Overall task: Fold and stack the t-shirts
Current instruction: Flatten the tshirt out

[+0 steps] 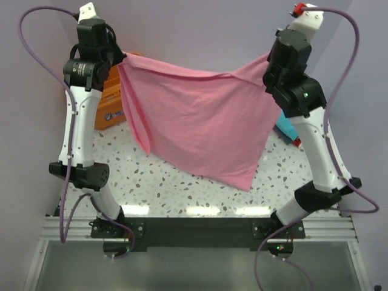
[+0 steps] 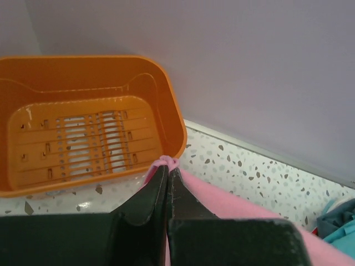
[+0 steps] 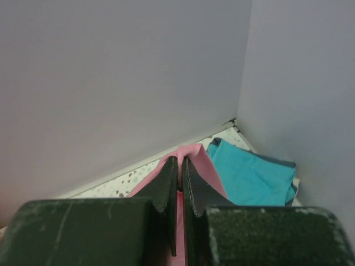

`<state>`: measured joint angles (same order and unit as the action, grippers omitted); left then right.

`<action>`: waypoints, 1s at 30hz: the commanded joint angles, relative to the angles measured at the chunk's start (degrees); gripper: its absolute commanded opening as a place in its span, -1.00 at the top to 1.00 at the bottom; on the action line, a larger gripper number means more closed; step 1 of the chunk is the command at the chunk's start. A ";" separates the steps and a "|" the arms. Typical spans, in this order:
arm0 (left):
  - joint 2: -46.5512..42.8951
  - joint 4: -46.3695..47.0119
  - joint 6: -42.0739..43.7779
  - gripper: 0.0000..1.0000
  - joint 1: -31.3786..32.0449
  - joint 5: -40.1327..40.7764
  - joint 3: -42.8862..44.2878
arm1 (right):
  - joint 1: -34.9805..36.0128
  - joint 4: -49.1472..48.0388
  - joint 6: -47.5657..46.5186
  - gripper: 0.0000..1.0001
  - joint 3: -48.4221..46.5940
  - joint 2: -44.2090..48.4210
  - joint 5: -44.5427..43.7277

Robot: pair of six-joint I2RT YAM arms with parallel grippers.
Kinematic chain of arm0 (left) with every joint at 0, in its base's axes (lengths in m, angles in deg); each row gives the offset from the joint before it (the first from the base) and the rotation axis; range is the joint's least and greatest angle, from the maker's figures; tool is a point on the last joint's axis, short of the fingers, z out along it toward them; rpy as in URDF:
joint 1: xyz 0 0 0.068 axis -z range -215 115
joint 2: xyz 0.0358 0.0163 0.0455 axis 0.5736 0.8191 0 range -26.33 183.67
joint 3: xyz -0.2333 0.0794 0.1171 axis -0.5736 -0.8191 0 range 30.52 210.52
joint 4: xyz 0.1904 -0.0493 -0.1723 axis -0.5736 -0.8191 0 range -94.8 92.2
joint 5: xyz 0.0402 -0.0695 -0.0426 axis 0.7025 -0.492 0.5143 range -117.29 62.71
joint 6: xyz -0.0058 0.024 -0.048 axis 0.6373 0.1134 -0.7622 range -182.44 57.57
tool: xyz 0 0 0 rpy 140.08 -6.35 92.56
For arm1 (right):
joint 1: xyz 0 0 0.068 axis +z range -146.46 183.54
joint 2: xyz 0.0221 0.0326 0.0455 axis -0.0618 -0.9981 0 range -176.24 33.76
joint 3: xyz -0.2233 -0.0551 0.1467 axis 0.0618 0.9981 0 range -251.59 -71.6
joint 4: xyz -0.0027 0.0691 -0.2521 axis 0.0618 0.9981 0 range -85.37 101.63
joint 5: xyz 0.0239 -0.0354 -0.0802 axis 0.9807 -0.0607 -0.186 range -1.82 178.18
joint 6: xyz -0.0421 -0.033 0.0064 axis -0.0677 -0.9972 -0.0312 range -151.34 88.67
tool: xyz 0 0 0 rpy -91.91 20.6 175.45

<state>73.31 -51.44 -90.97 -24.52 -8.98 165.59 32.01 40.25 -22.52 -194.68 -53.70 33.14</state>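
Observation:
The pink t-shirt (image 1: 200, 124) hangs spread in the air between my two grippers, its lower corner drooping to the table at the front right. My left gripper (image 1: 121, 60) is shut on its left top corner; pink cloth (image 2: 166, 162) bunches at the fingertips in the left wrist view. My right gripper (image 1: 267, 60) is shut on the right top corner, with pink cloth (image 3: 191, 152) showing over the tips. A folded teal t-shirt (image 3: 249, 174) lies in the back right corner. It also shows at the far right of the left wrist view (image 2: 341, 227), and as a sliver in the top view (image 1: 286, 132).
An empty orange plastic basket (image 2: 83, 122) stands at the back left, just behind my left gripper; it also shows in the top view (image 1: 112, 100). The speckled table (image 1: 182, 188) lies under the shirt. A wall runs close behind both grippers.

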 commanded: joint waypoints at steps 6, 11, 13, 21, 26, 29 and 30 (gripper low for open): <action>-9.89 12.17 3.66 1.00 -3.71 -12.68 -2.34 | -0.61 -13.39 -14.02 1.00 -20.71 -2.82 0.37; -18.94 10.24 3.75 1.00 -3.71 -12.15 -6.39 | -0.70 -12.68 -8.82 1.00 -4.81 10.53 5.03; -22.62 7.69 3.31 1.00 -3.71 -12.50 -7.62 | -0.70 -8.56 -4.87 1.00 -2.87 15.20 7.22; -36.60 1.02 -0.29 1.00 -3.71 -13.73 -14.39 | -0.70 9.71 2.86 1.00 -3.21 25.84 15.40; -41.53 -2.86 -1.26 1.00 -3.71 -17.68 -10.64 | -0.70 18.51 7.34 1.00 -5.67 31.98 24.70; -41.28 -6.90 -1.79 1.00 -3.71 -18.04 -2.92 | -0.70 20.63 8.05 1.00 -8.73 33.67 26.92; -40.93 -7.52 -1.96 1.00 -3.71 -17.95 -1.57 | -0.70 22.29 7.88 1.00 -10.40 33.41 27.70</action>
<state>32.19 -56.58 -92.00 -27.95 -26.69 158.33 31.60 58.15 -16.50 -200.98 -20.87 56.68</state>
